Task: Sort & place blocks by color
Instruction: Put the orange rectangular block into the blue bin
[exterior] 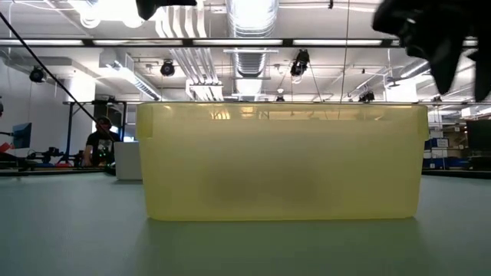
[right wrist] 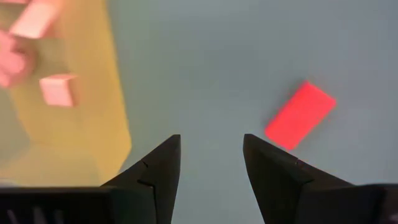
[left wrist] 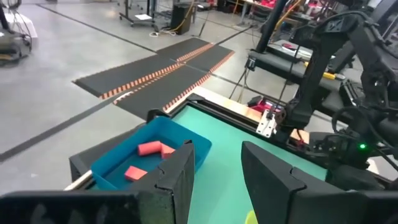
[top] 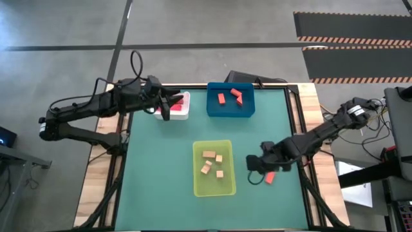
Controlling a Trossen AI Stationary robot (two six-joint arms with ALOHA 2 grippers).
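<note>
From above: last loose coral block (top: pixel 270 176) sits on the mat beside the right gripper (top: pixel 255 163), others already binned by colour. Left gripper (top: pixel 168 103) parks part-open over the white bin (top: pixel 183 113).
Right wrist: fingers spread, empty, block just off-line.

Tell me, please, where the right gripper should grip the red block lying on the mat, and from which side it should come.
Probably from straight above. The red block lies flat and alone on the mat, clear of the yellow bin. It is an oblong bar, so close the fingers across its two long sides, at the middle. The right gripper is open beside it and would need to turn to match its slant.
</note>
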